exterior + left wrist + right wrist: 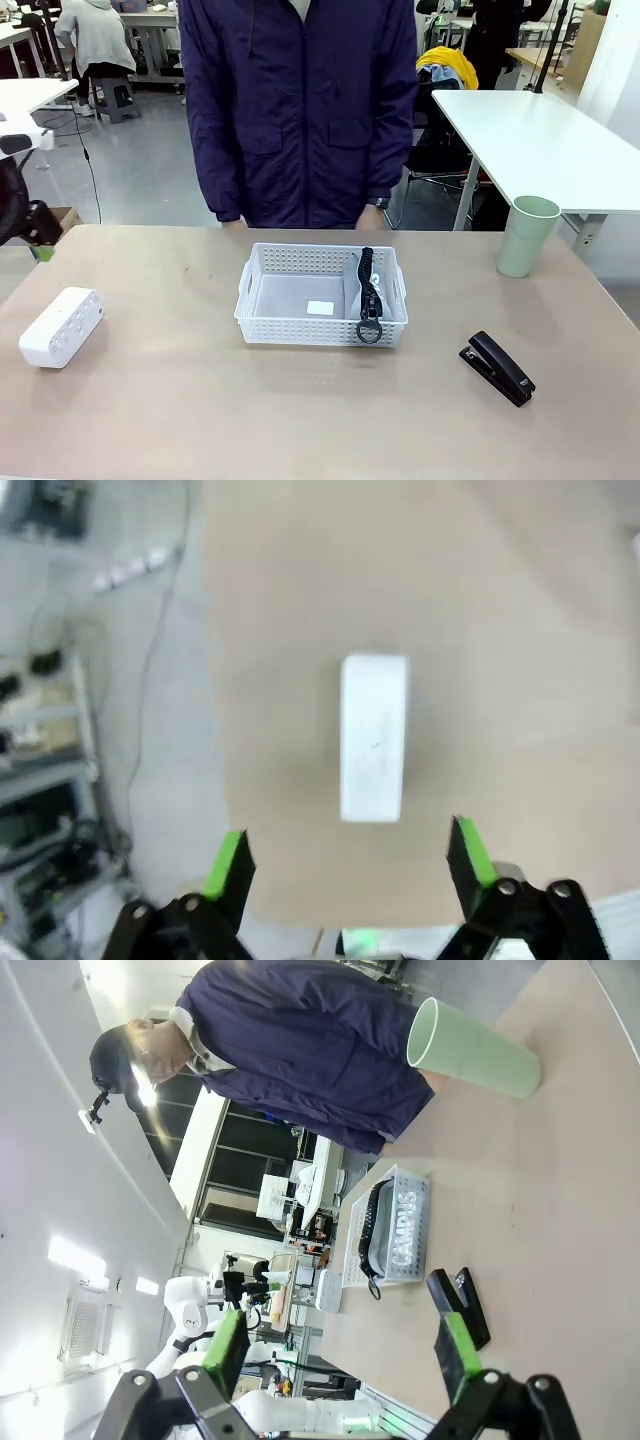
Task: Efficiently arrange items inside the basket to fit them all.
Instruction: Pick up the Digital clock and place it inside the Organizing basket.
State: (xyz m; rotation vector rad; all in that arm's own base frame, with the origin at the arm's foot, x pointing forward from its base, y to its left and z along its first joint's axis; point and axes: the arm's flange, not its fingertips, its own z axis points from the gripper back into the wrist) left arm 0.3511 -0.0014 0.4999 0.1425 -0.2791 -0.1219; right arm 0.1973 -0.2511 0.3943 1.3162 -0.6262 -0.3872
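Note:
The white perforated basket (320,331) sits mid-table in front of a person in a dark jacket. A grey "CAMPUS" pouch (406,1228) stands on edge along its right wall, its black strap (370,292) hanging over the front rim. The white box (62,325) lies at the table's left. My left gripper (349,855) hovers open above the box (374,737), apart from it. The black stapler (497,367) lies front right and the pale green cup (527,235) stands at the far right. My right gripper (342,1348) is open and holds nothing, with the stapler (462,1305) and cup (472,1050) beyond it.
The person stands close behind the basket at the table's far edge, hands low by the edge. The box lies near the table's left edge (215,730), with floor and cables beyond. Bare tabletop lies between basket, box and stapler. Another white table (540,140) stands behind right.

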